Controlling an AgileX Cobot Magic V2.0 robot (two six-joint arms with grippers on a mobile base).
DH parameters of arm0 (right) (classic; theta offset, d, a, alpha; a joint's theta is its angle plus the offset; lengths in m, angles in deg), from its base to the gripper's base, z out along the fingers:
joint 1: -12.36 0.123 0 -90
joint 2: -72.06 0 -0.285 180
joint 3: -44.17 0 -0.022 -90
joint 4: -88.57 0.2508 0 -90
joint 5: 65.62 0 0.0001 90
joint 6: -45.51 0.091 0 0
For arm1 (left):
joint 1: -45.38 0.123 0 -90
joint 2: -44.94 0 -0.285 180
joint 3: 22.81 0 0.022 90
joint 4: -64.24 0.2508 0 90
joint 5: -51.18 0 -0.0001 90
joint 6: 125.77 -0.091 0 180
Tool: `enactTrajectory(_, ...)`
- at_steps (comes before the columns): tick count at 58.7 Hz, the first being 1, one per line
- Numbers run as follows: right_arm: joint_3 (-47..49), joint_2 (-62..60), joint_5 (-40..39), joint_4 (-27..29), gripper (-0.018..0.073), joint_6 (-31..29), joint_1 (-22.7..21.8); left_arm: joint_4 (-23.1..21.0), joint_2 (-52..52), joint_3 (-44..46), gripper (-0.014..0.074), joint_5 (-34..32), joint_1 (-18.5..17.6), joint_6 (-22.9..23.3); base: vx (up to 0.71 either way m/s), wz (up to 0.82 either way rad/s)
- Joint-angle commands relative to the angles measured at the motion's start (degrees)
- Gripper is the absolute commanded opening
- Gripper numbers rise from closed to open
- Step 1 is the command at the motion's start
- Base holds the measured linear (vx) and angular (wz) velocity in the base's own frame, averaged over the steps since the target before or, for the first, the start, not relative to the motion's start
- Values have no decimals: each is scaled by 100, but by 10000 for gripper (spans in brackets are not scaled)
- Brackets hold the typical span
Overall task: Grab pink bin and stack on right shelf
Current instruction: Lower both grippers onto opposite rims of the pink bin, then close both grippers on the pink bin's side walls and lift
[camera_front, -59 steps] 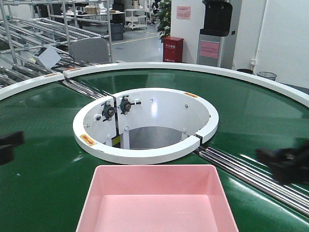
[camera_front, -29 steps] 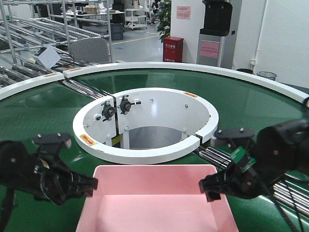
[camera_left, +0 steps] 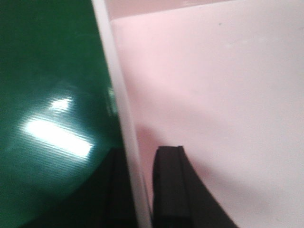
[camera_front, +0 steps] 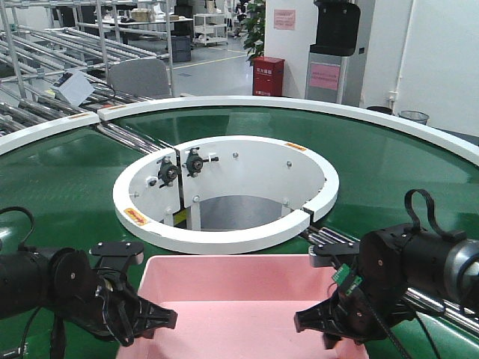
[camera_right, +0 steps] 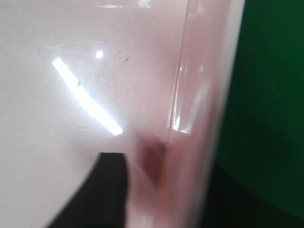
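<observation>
Pink bin (camera_front: 239, 307) bottom centre, sitting on green belt (camera_front: 67, 194). Left pincer (camera_front: 159, 320) lower left, right pincer (camera_front: 308, 321) lower right, each astride a side wall: one finger inside, one outside. Wrist views show a gap beside the inner fingers (camera_left: 167, 190), so both parted, not clamped. White ring (camera_front: 224, 238) behind, mid-frame.

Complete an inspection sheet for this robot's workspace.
Surface: glossy green conveyor belt curving round a white ring.
Job's things: pink bin on the belt, empty; right shelf not in view.
Clutter: nothing seen.
Grippers: left gripper straddles the bin's left wall; right gripper straddles its right wall, inner finger apart from it.
Cables: black loops on both arms.
Surroundings: roller racks, red cabinet, waste basket.
</observation>
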Motion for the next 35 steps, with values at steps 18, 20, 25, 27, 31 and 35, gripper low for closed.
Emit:
enactTrajectory(18,193,-1316,-212,-34,-11,13,4,56,-1272,183,-6,-213,-23,0,0,0)
enactTrajectory(20,193,-1492,-200,-27,-10,18,4,56,-1458,183,-5,-196,-23,0,0,0)
enactTrajectory(25,193,-1928,-150,29,-10,31,4,44,-1927,183,-4,-165,-28,0,0,0)
enactTrajectory(27,193,-2110,-133,56,-10,31,4,44,-2083,183,-3,-169,-28,0,0,0)
enactTrajectory(31,193,-2377,-84,122,-10,46,4,44,-2402,183,-2,-159,-28,0,0,0)
enactTrajectory(35,193,-2651,-45,151,-10,46,4,44,-2681,183,-1,-159,-28,50,0,0)
